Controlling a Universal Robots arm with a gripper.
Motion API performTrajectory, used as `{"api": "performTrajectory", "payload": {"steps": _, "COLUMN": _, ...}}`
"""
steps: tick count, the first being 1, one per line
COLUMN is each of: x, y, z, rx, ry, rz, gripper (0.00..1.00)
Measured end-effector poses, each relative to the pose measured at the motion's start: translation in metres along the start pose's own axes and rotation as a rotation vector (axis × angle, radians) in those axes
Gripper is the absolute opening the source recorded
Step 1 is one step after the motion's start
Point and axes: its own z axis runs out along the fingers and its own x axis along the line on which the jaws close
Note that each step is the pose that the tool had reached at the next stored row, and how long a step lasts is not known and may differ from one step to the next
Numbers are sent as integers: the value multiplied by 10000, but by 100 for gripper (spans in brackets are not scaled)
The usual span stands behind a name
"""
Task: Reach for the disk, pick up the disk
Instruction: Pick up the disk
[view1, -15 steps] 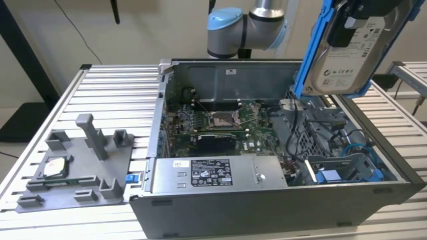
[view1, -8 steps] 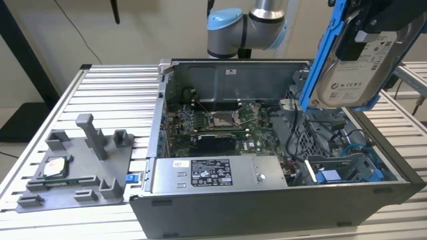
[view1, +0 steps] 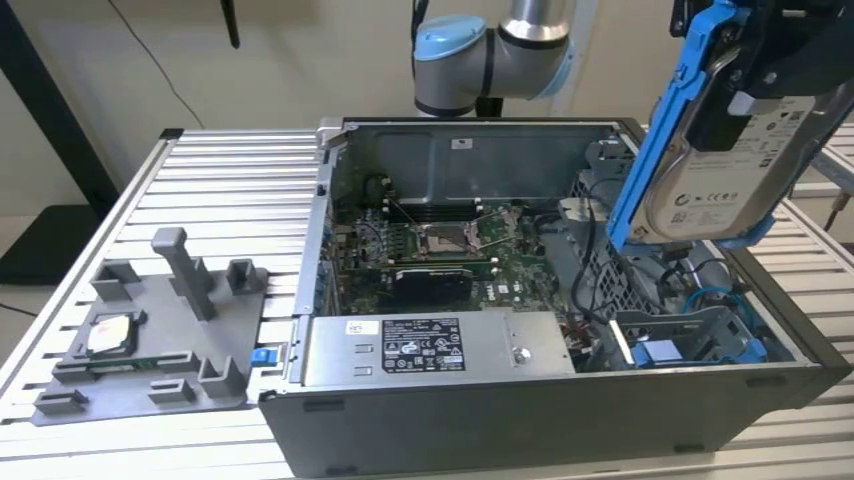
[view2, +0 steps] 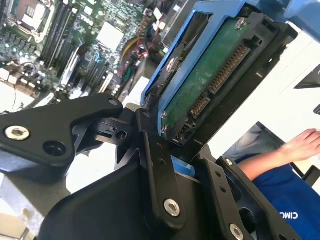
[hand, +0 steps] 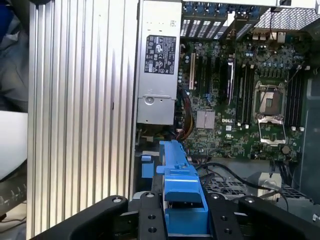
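Above the open computer case (view1: 561, 400) | one disk (view1: 721, 170) | one tool (view1: 767, 85) clamped on it, lifted clear

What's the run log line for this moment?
step: pick up | gripper: shut on disk | disk: lifted, tilted, above open computer case | person's hand: nearby

One open computer case (view1: 561, 400) sits on the slatted table (view1: 227, 190), with one grey fixture tray (view1: 147, 350) beside it. One disk (view1: 721, 180) hangs above the case in one gripper (view1: 767, 75). Inside the case lie one motherboard (view1: 441, 240) and one power supply (view1: 427, 345).
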Motion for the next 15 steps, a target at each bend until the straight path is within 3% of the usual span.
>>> {"api": "performTrajectory", "payload": {"steps": 7, "x": 180, "y": -3, "z": 110, "rx": 0, "ry": -3, "rz": 11, "gripper": 0}}
{"api": "performTrajectory", "payload": {"steps": 15, "x": 204, "y": -82, "z": 251, "rx": 1, "ry": -3, "rz": 60, "gripper": 0}}
